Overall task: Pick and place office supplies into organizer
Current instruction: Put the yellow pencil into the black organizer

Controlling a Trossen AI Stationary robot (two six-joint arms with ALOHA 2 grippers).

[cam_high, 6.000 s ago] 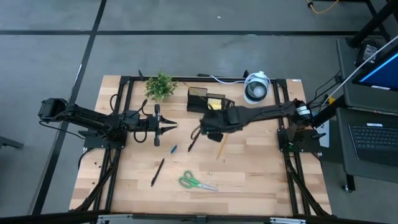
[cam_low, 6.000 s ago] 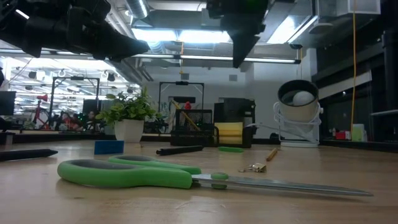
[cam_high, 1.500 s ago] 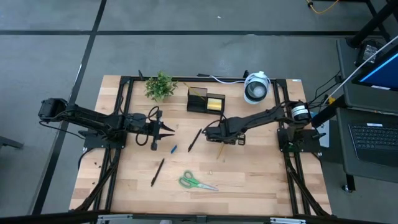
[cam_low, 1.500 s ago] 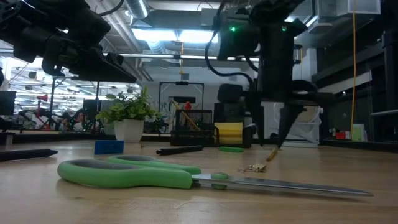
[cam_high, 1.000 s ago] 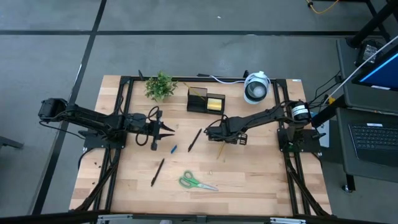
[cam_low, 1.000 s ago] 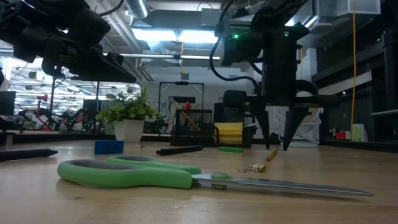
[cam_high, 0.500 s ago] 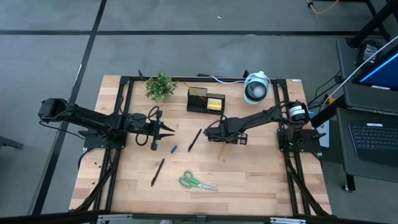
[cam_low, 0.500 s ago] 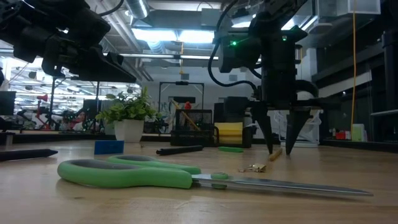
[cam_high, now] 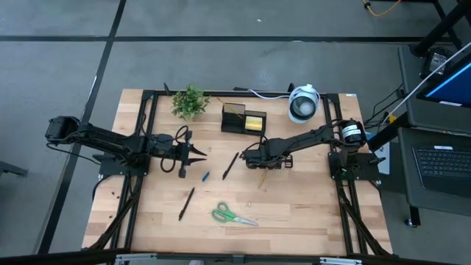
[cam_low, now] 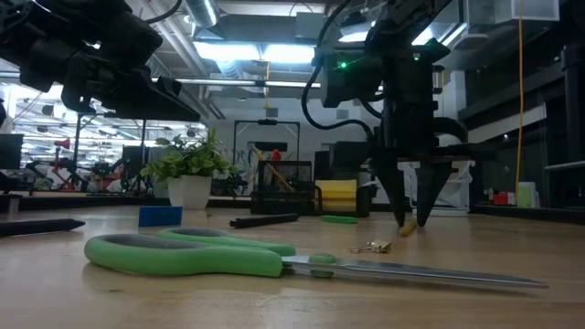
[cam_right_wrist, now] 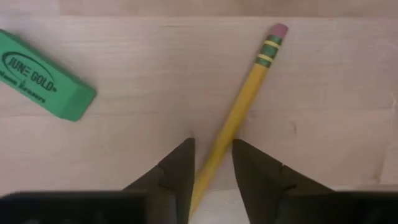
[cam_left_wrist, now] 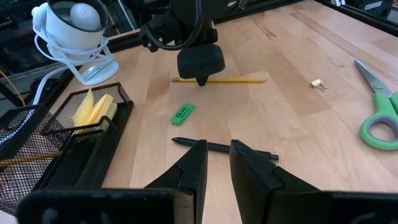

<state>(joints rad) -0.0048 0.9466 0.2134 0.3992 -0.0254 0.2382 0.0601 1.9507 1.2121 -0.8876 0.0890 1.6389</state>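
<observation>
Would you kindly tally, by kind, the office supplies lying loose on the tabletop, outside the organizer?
Pencil: 1
Pens: 2
Scissors: 1
Green eraser: 1
Blue piece: 1
Small clip: 1
Total: 7

Left gripper point(cam_high: 200, 152): nine o'clock, above the table point(cam_high: 309, 213).
Right gripper point(cam_high: 259, 165): centre.
Organizer point(cam_high: 243, 119): twelve o'clock.
Plant point(cam_high: 189, 101): eleven o'clock.
Scissors point(cam_high: 233, 215): six o'clock.
Black pen point(cam_high: 186, 203): seven o'clock.
Round device point(cam_high: 302, 103): one o'clock.
</observation>
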